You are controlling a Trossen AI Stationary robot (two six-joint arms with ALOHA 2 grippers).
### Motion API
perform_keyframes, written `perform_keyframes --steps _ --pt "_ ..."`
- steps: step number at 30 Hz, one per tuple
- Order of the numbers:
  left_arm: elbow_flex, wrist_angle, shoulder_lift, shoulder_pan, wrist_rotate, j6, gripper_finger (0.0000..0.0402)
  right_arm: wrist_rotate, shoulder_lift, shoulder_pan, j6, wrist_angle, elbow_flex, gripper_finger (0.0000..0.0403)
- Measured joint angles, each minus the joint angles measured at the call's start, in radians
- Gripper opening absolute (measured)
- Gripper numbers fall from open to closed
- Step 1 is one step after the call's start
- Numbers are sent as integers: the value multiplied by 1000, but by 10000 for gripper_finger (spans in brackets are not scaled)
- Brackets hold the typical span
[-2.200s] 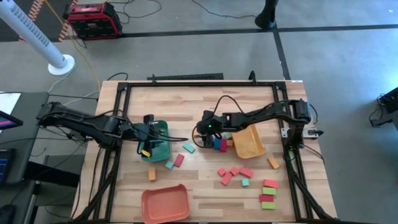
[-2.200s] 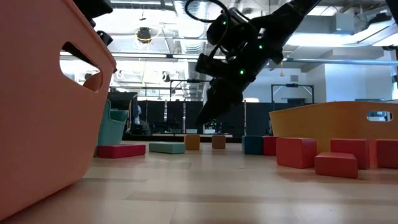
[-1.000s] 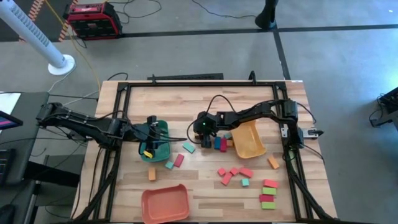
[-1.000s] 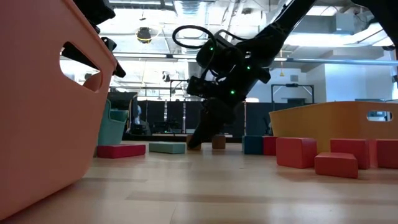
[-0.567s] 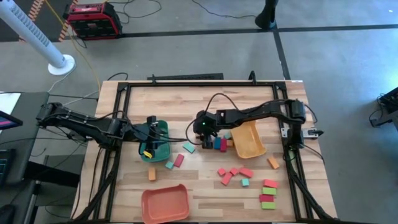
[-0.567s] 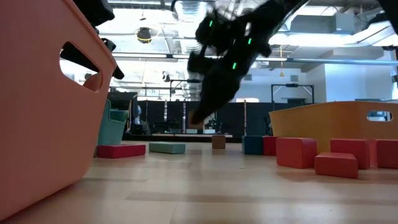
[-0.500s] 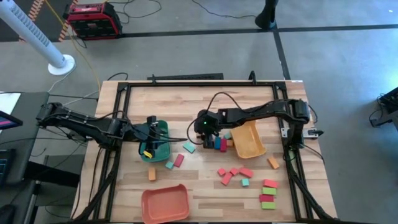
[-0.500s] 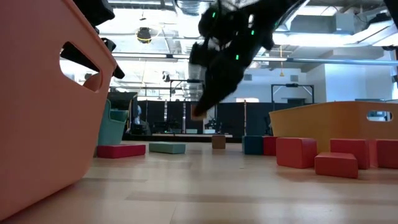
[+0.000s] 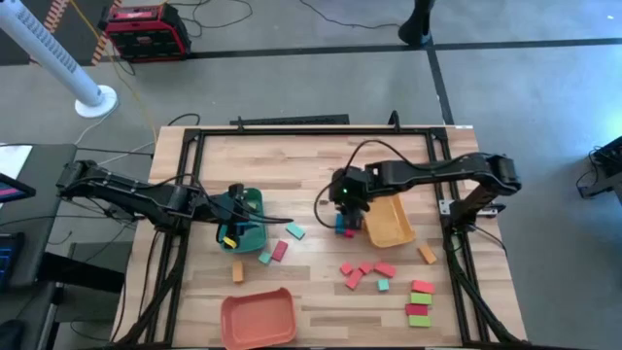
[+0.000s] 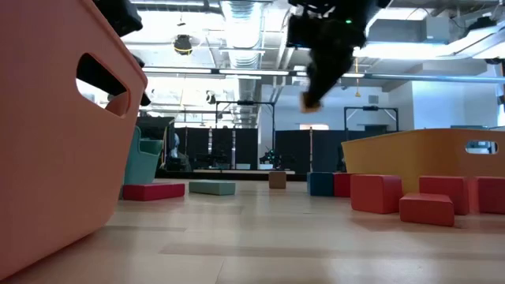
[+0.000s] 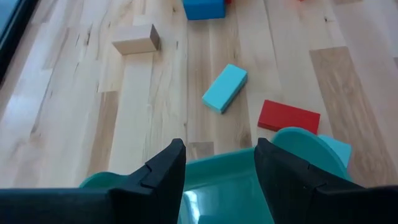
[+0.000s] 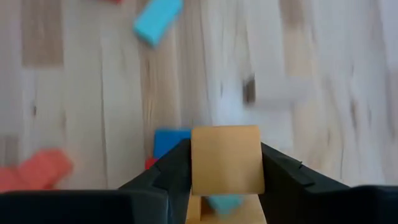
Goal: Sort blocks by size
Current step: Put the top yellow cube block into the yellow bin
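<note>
My right gripper hangs high over the table's middle, beside the orange tray, shut on a small orange block. The low view shows that block at the fingers' free ends, far above the tabletop. My left gripper waits open over the green tray with nothing between its fingers. A teal block, a red block and a tan cube lie flat on the wood beyond it. My right gripper pinches the orange block by two opposite sides between its two fingers. The fingers slant steeply down from above. The block is lifted clear of the table and sits at the fingers' free ends.
Blue and red blocks lie under my right gripper. Red blocks, a green-and-red group and an orange block lie at the near right. A salmon tray stands at the near edge.
My right gripper, down at the table a second ago, has risen steeply with the orange block and gone toward the table's right, toward the orange tray. The block has left the table and is now lifted clear; a second orange cube stays where it was.
</note>
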Motion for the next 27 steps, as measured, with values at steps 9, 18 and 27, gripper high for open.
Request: perform_keyframes --steps 9,18,27 --pt "-69 98 0 8 23 78 181 88 -9 69 143 -158 -59 181" --pt "-171 263 0 84 20 141 181 94 -12 39 248 -149 -225 169" --pt "-171 321 -2 131 20 166 181 94 -53 42 250 -108 -225 192"
